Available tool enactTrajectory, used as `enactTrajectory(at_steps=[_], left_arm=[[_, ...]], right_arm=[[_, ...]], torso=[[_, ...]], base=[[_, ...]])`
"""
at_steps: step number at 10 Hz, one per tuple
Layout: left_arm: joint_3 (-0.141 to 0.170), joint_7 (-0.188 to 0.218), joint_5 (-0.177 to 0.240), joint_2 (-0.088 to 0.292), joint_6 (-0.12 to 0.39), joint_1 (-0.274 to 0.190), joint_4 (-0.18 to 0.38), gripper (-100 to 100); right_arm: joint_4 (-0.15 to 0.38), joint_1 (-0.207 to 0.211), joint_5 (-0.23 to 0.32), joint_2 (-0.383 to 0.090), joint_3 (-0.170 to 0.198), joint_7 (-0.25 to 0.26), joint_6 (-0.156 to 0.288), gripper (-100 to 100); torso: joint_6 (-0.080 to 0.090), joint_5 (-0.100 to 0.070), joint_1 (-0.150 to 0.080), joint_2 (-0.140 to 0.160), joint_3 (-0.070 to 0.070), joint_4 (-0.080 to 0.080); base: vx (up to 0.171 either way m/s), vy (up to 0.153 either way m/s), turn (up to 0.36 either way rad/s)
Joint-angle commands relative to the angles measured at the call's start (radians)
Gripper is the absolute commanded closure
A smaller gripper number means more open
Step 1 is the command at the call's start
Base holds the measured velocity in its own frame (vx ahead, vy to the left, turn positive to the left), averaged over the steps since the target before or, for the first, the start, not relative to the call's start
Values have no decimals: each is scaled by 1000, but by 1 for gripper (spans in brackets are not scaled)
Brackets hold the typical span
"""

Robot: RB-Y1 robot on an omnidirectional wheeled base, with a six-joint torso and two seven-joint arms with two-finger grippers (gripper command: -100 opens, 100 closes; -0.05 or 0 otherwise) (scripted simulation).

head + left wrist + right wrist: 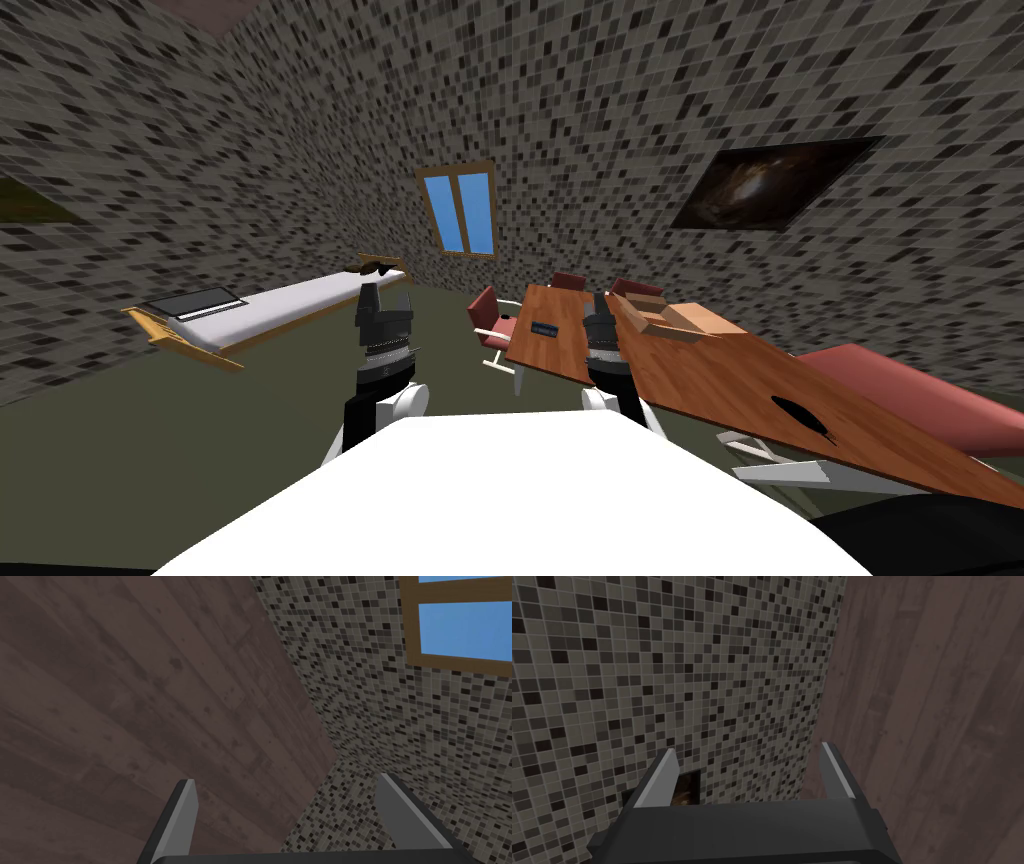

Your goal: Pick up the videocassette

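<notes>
- videocassette (543, 328) lies flat on bench (720, 385), near my right hand (747, 751)
- right hand and left hand (285, 778) both spread wide, empty
- I'd tip right hand down first — then straddle the cassette squarely

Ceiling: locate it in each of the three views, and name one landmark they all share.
Head view: the ceiling is a small brown wedge at the top edge.
Left wrist view: the ceiling spreads beyond the open left claw, opposite the window.
Right wrist view: the ceiling lies beyond the open right claw.
Shared landmark: the tiled wall, bordering the ceiling everywhere.
</notes>
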Motion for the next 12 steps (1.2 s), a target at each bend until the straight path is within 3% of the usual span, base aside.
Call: enactTrajectory(at_steps=[1,6,11,12], left_arm=[[0,0,0,0,0,0,0,0],[0,0,0,0,0,0,0,0],[0,0,0,0,0,0,0,0],[0,0,0,0,0,0,0,0]], right_arm=[[-2,6,6,-33,7,5,-5,-100],[6,38,46,-169,43,43,-34,-100],[75,57,108,-319,82,98,-62,-100],[75,57,108,-329,82,98,-62,-100]], torso=[[0,0,0,0,0,0],[0,1,5,6,3,1],[0,1,6,4,2,1],[0,1,6,3,2,1]], base=[[-28,26,27],[-76,61,61],[-60,98,132],[-30,70,44]])
